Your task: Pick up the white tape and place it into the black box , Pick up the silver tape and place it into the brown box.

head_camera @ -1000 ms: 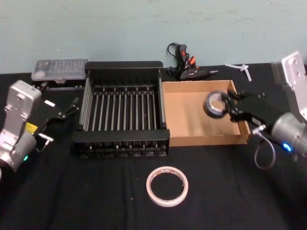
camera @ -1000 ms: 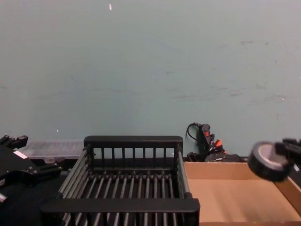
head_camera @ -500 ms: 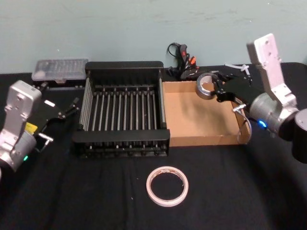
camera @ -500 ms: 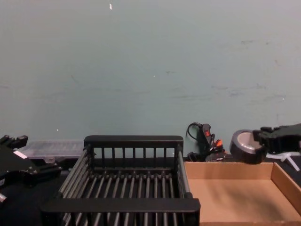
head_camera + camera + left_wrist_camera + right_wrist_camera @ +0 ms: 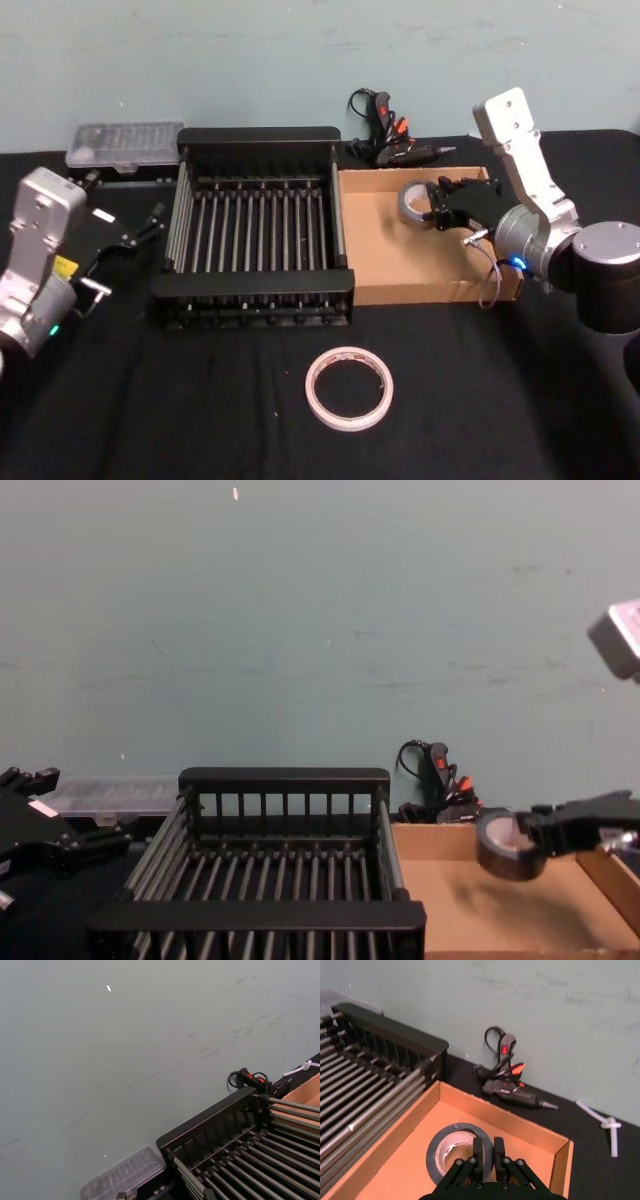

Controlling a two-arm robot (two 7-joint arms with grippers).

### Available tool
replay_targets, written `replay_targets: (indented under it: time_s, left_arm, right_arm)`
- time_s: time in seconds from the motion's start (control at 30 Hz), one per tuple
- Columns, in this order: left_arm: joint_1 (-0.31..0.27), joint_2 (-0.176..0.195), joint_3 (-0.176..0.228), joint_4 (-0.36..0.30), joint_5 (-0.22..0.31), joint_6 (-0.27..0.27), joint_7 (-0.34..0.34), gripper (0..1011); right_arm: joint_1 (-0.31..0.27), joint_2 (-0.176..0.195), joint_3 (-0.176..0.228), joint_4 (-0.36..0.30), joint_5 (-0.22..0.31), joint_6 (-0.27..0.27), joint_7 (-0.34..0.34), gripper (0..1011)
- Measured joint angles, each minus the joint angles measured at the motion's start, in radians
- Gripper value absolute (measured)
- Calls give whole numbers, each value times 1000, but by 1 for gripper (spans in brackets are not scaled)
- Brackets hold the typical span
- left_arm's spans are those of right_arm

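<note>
Silver tape [image 5: 417, 200] now lower, hanging over far part of brown box [image 5: 400, 262]; half second ago up by far rim. Right pincer [image 5: 488, 1156] clamped on roll wall. Judgement: release next, not yet on floor. White tape [image 5: 348, 387] flat on counter [image 5: 200, 400], near black box [image 5: 260, 225]. Left pincer [image 5: 150, 224] parked at left; jaws open. Gap under roll hard to judge.

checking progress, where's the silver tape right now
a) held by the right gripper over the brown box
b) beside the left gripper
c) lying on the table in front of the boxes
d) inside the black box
a: the right gripper is shut on the silver tape, holding it above the brown box.
</note>
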State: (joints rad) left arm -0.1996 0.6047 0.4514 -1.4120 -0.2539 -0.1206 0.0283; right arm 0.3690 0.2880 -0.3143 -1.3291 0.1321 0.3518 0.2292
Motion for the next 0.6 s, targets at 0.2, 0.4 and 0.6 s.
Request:
replay_targets:
  time_s: [0.2, 0.4, 0.6]
  left_arm:
    - [0, 0, 0, 0, 0, 0, 0, 1001]
    - [0, 0, 0, 0, 0, 0, 0, 1001]
    - [0, 0, 0, 0, 0, 0, 0, 1001]
  right_arm:
    - [2, -2, -6, 16, -19, -1, 8, 133]
    - [2, -3, -5, 16, -19, 0, 8, 133]
    - [2, -3, -4, 16, -17, 1, 8, 274]
